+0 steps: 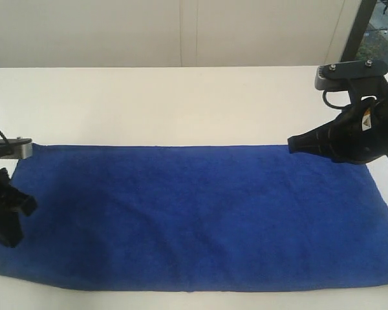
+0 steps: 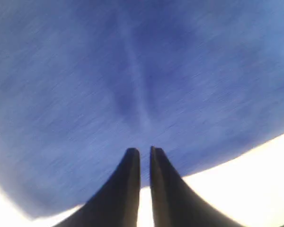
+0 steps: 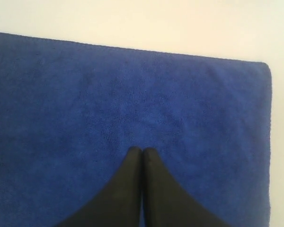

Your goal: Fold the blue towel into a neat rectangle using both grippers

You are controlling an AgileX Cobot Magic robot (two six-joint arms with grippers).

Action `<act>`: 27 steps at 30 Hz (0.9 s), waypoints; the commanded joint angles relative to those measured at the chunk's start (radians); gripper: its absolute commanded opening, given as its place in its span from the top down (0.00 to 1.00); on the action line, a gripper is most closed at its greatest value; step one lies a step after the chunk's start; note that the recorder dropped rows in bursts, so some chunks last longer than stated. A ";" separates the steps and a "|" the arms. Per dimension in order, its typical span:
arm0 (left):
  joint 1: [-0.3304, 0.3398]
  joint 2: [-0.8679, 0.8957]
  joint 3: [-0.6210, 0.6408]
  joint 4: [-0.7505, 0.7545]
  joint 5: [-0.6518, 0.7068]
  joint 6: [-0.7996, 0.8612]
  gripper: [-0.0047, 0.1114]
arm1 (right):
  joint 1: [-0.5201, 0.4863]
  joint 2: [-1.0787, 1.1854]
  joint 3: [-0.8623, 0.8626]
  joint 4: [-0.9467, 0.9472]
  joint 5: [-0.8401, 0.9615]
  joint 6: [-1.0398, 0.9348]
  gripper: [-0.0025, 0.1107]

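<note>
Exterior view. Towel lies flat and full length on the white bench, long side across the view, no fold made yet. Left tool sits low at the towel's left short edge. Right tool points inward at the far long edge near the right end, well above the cloth. One tool at each end suits a two-handed lift. Judgement: this is the grasp stage of the first fold.

Left wrist view. Picture is blurred. The left tool has its jaws nearly together, with a thin slit between them. Their tips lie over the towel close to its edge, and bench shows beyond. White shows through the lower part of the slit. Cannot tell whether cloth is pinched at the tips.

Right wrist view. The right tool has its jaws pressed fully together and holds nothing. They point across the towel toward a corner, with bare bench past the edges. Judgement: this tool would need to spread its jaws and drop onto the edge before any lift. A lift from the left end alone would drag the cloth askew.
</note>
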 commanded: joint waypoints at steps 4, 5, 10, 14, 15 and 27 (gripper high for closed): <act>-0.003 0.000 -0.021 0.279 0.084 -0.253 0.96 | -0.006 0.000 0.004 0.001 -0.013 -0.012 0.98; -0.003 0.000 -0.021 0.299 0.089 -0.268 0.95 | -0.006 0.000 0.004 0.001 -0.013 -0.012 0.98; -0.003 0.000 -0.021 0.353 0.068 -0.337 0.69 | -0.006 0.000 0.004 0.001 -0.013 -0.012 0.98; -0.003 0.001 0.015 0.353 -0.004 -0.337 0.62 | -0.006 0.000 0.004 0.001 -0.013 -0.012 0.98; -0.003 0.001 0.017 0.353 -0.004 -0.337 0.62 | -0.006 0.000 0.004 0.001 -0.013 -0.012 0.98; -0.003 0.001 0.043 0.346 -0.038 -0.337 0.68 | -0.006 0.000 0.004 0.001 -0.013 -0.012 0.98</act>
